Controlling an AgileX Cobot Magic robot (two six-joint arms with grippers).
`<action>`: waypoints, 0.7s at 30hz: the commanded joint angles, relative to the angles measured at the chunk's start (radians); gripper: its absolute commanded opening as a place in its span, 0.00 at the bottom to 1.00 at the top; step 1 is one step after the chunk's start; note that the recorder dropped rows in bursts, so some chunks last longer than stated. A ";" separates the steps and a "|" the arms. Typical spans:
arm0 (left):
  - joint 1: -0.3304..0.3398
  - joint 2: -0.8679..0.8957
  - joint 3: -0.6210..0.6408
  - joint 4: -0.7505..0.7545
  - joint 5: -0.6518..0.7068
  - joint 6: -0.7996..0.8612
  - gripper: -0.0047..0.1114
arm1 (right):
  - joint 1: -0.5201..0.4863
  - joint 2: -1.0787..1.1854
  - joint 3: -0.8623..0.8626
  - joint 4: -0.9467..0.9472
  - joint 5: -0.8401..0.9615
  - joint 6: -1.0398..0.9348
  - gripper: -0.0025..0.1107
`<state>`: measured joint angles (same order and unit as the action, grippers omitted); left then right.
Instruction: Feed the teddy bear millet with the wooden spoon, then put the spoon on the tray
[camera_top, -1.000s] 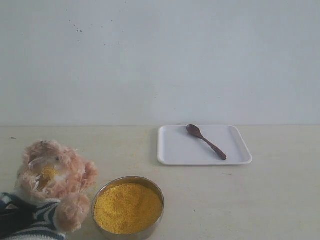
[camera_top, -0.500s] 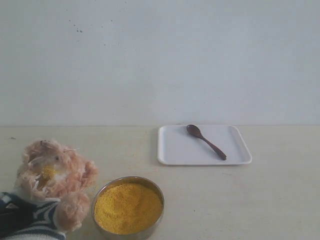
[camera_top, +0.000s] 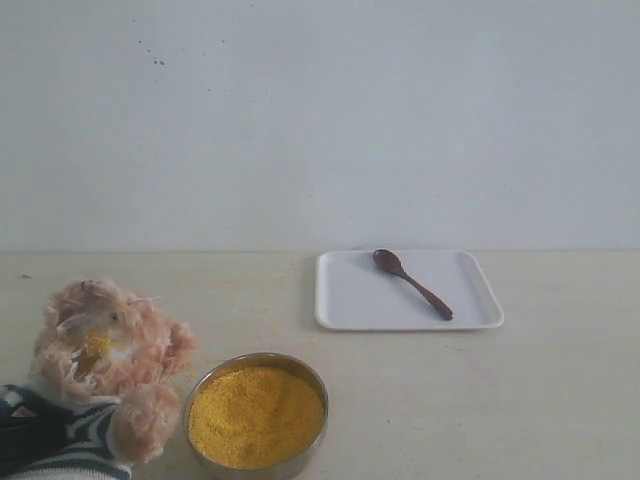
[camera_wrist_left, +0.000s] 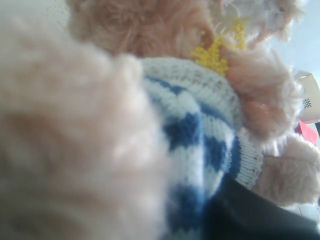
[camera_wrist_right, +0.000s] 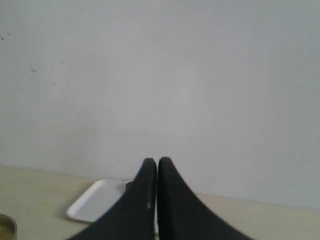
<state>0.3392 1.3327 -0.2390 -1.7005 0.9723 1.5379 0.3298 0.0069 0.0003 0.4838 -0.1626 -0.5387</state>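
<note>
Prob. lab: bare wall (camera_top: 320, 120), plain tabletop (camera_top: 560, 400)

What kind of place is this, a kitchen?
Likely a test bench, not a kitchen: a plain table against a blank wall, holding a bear, millet in a bowl and a spoon on a tray.

Bright even light, teddy bear (camera_wrist_left: 75, 130) blurred

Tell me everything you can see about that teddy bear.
The bear is a small plush toy with fluffy light-brown fur. It sits at the near left of the table, partly cut off by the picture's edge. It wears a knitted navy-and-white striped shirt. Yellow millet clings to its muzzle. One round paw lies close beside the bowl; whether they touch is unclear.
</note>
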 joint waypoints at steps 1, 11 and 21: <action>0.000 0.000 0.006 -0.016 0.025 0.005 0.07 | 0.000 -0.007 0.000 -0.178 0.088 0.015 0.02; 0.000 0.000 0.006 -0.012 0.019 0.005 0.07 | 0.000 0.003 0.000 -0.471 0.530 0.176 0.02; 0.000 0.000 0.004 -0.017 0.027 0.005 0.07 | -0.097 -0.007 0.000 -0.441 0.534 0.199 0.02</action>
<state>0.3392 1.3345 -0.2390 -1.6985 0.9723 1.5379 0.2897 0.0064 0.0024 0.0301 0.3811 -0.3536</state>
